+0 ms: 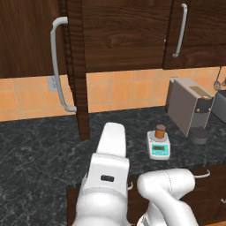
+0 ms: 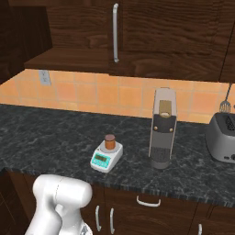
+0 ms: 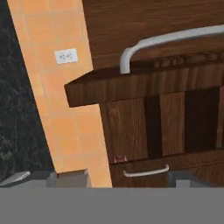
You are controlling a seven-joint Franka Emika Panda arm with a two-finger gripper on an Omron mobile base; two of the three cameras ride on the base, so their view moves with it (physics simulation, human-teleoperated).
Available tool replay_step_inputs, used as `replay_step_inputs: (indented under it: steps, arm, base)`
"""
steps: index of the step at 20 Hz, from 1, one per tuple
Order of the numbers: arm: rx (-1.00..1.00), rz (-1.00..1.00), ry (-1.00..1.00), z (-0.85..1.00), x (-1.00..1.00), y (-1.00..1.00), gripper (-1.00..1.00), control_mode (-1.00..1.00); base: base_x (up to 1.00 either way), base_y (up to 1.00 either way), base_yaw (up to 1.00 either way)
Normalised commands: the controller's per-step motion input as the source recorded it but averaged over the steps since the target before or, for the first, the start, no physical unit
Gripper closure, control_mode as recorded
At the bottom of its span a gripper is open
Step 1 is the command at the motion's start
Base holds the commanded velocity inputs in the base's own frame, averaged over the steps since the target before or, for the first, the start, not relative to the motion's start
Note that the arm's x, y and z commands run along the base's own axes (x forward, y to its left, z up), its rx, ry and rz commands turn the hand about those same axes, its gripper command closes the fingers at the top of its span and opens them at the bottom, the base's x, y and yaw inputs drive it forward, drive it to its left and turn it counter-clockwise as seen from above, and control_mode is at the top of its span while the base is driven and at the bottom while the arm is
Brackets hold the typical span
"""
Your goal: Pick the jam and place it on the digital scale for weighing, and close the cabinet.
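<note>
Jam point(image 1: 160, 131) already stands upright on the digital scale point(image 1: 159, 146), which rests on the desk point(image 1: 39, 150) near its front edge, so we judge that only the cabinet point(image 1: 123, 35) is left to deal with. Its open door point(image 1: 76, 66) swings out toward us, edge-on in the left base view, with the long curved handle point(image 1: 57, 66) on its left face. In the hand view the same door edge point(image 3: 144, 87) runs across the picture with the handle point(image 3: 170, 41) above it, so our claw point(image 3: 118, 177) looks straight at the door from close by. Only the fingertips point(image 3: 72, 177) peek in at the bottom there, and we cannot tell whether they are apart or together. We expect the push must go sideways against the door's broad face, toward the cabinet front. The jam and scale sit well apart to the right, beside the coffee machine point(image 1: 190, 106), leaving open desk under the door's swing.
</note>
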Motion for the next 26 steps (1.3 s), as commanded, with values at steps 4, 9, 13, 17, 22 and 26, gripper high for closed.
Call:
replay_step_inputs:
  steps: [4,9,13,17,22,26]
  arm:
    - [-0.18,-0.07,0.0,-0.15,-0.28,1.0,-1.0,-1.0]
    - [-0.1,-0.11,0.0,-0.34,0.66,0.73,-1.0,-1.0]
    - [-0.13,-0.09,0.04,-0.37,0.99,0.38,-1.0,-1.0]
    - [-0.21,-0.15,-0.1,-0.26,1.0,0.31,-1.0,-1.0]
    - [-0.15,-0.2,-0.29,-0.24,0.99,0.0,-1.0,-1.0]
    - [-0.13,-0.28,-0.38,0.14,0.56,-0.03,-1.0,-1.0]
  base:
    - [0.0,0.0,0.0]
    - [0.0,0.0,0.0]
    - [0.0,0.0,0.0]
    - [0.0,0.0,0.0]
    - [0.0,0.0,0.0]
    - [0.0,0.0,0.0]
